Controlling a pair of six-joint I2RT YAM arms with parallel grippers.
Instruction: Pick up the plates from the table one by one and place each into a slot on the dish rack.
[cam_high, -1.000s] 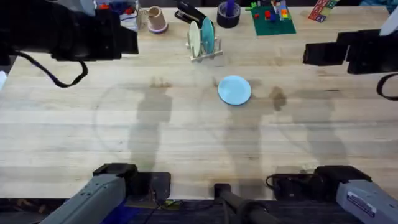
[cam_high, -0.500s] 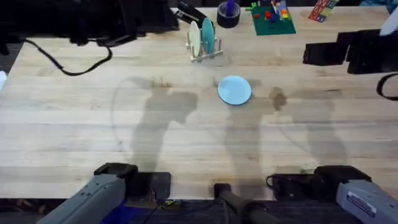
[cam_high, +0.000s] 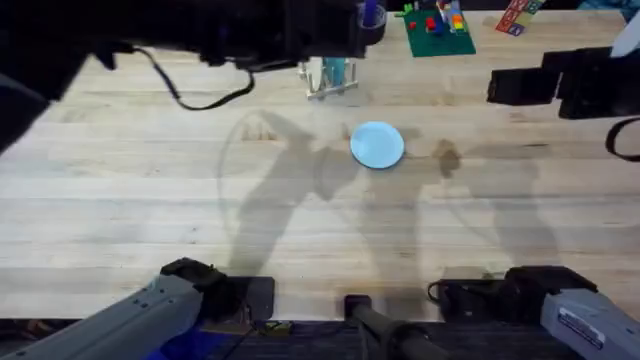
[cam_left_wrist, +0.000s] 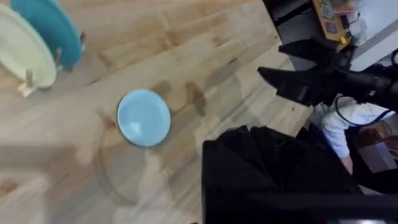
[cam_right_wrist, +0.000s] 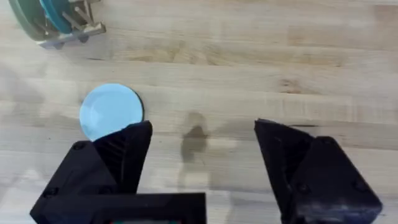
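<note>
**One plate left flat on the tabletop, two standing in the rack**

Nearest the arm bases, the tabletop (cam_high: 120, 200) is seen as bare wooden planking crossed by shadows. Beyond it, near the middle, a single light blue plate (cam_high: 377, 144) lies flat, well apart from both arms; it is also seen in the left wrist view (cam_left_wrist: 143, 117) and the right wrist view (cam_right_wrist: 111, 111). Farther back, the dish rack (cam_high: 330, 88) stands partly hidden under the dark, blurred left arm. In the left wrist view, one cream plate (cam_left_wrist: 25, 48) and one teal plate (cam_left_wrist: 51, 27) are held upright side by side between its pegs. Three plates are thus counted: one on the tabletop and two racked, with one rack.

The right gripper (cam_right_wrist: 202, 146) is shown with its jaws spread wide over bare wood, the blue plate just beside one finger (cam_right_wrist: 127, 149). The left gripper is seen as a dark mass at the edge of its own view, and its jaws are shut.

The blue plate is judged to be light, stiff and smooth plastic, unlikely to break but likely to slide when pushed. Because it lies flush, little can be gripped from above; the rim is judged the best place to be pinched, one finger being worked under the edge. A firm hold would be needed so that the plate can be tipped upright for a narrow slot.
</note>
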